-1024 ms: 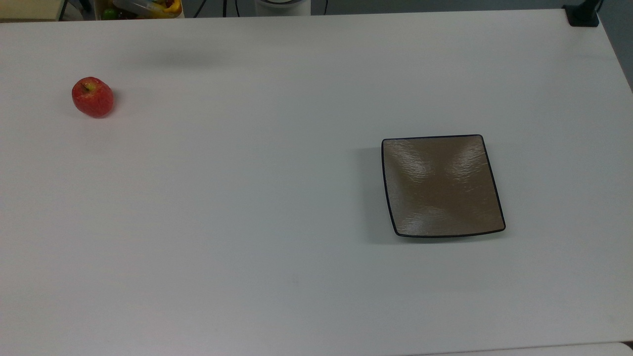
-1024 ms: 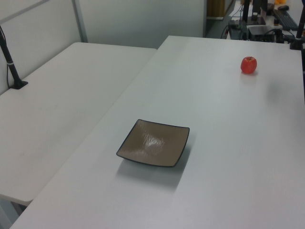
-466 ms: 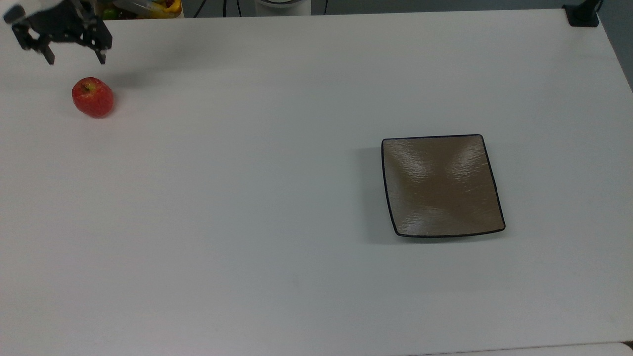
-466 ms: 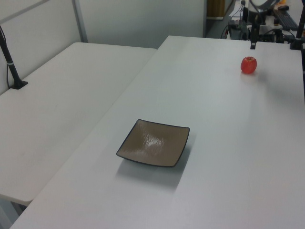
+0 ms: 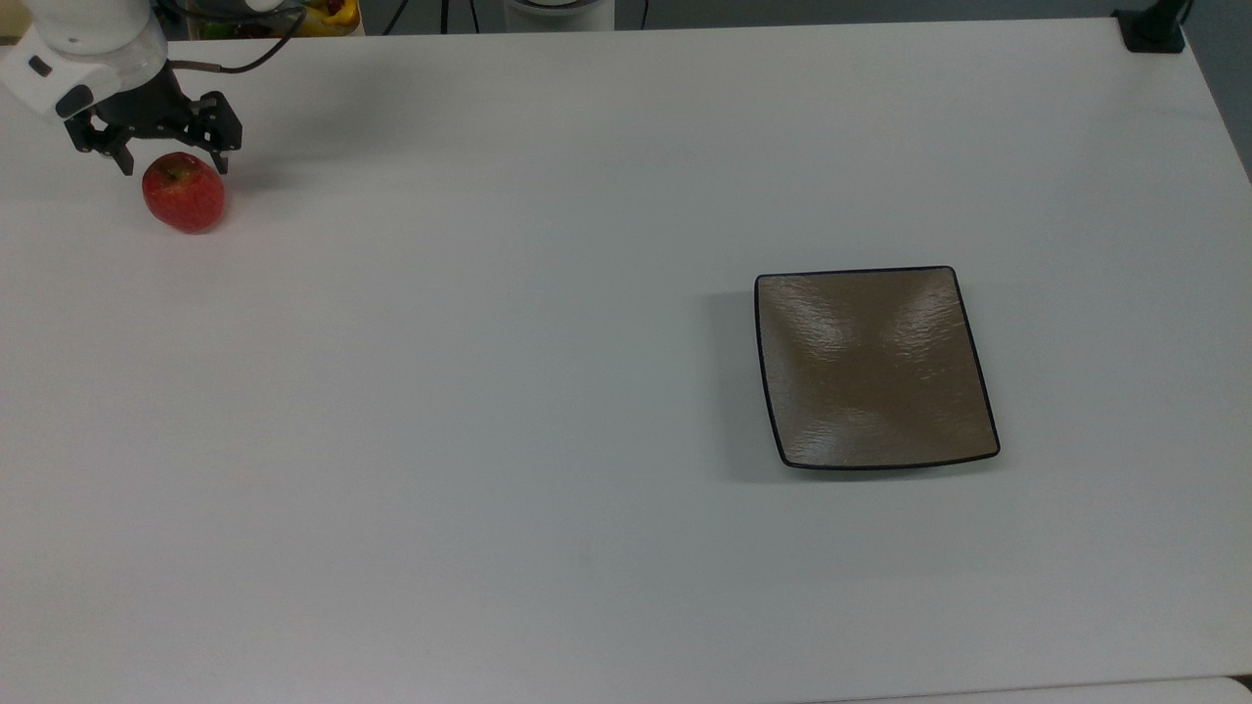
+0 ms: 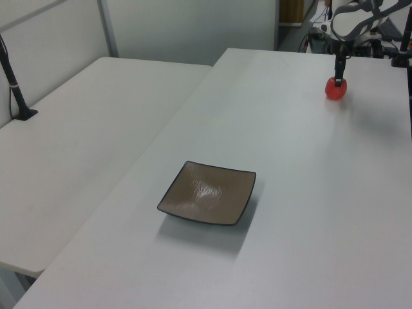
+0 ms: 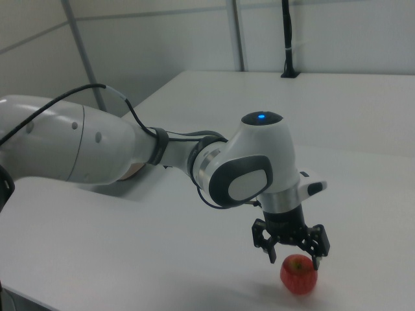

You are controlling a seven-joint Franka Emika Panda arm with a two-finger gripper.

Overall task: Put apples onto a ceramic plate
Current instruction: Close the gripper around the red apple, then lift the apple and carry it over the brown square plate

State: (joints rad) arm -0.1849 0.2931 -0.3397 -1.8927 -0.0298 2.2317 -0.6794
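hand [image 5: 174, 161] now down over apple [image 5: 184, 196], spread wide | we're set to grasp | plate [image 5: 875, 367] waits well apart

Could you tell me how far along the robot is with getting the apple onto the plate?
Early on. Done: the gripper is over the apple, fingers open at either side of its top. In hand: the grasp itself; the apple sits on the white table, not gripped or lifted. Left: closing, lifting, carrying it across to the ceramic plate, which sits bare far toward the top view's right, and releasing it.
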